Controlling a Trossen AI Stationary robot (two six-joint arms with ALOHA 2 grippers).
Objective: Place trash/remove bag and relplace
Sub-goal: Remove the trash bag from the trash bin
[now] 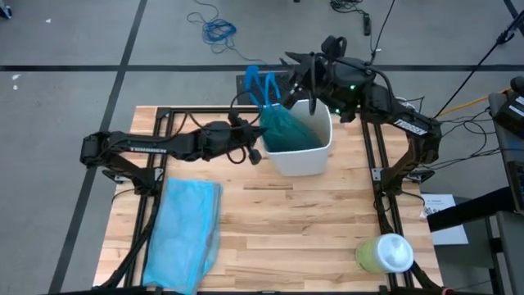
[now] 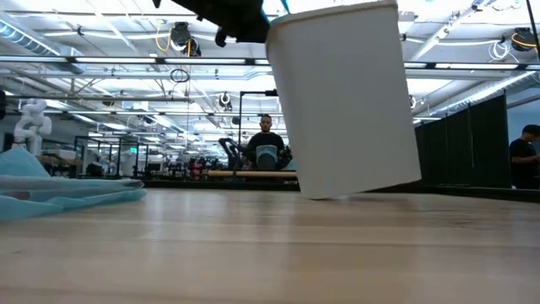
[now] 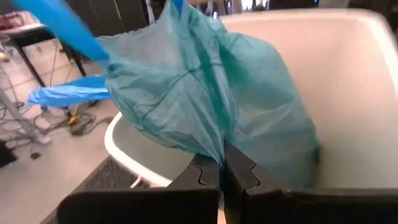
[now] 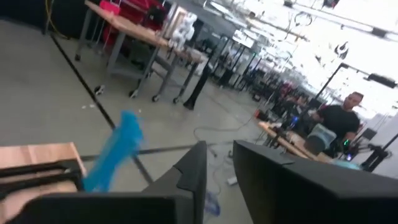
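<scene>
We are seeing the left gripper (image 3: pixel 222 177) fingers pinching the teal bag (image 1: pixel 286 124) over the white bin (image 1: pixel 304 147) on the wooden counter (image 1: pixel 311 221), the right gripper (image 4: pixel 217 165) fingers slightly parted above grey floor (image 1: pixel 65 90).

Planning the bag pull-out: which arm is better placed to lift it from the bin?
Left. Its tool is shut on the bag at the bin rim; the right tool grips nothing.

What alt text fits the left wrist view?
The left claw, fingers pressed together, pinches the teal-green bag at the rim of the white bin, the plastic bunched above it. Blue loop handles trail off the bag over the floor beyond the table.
</scene>
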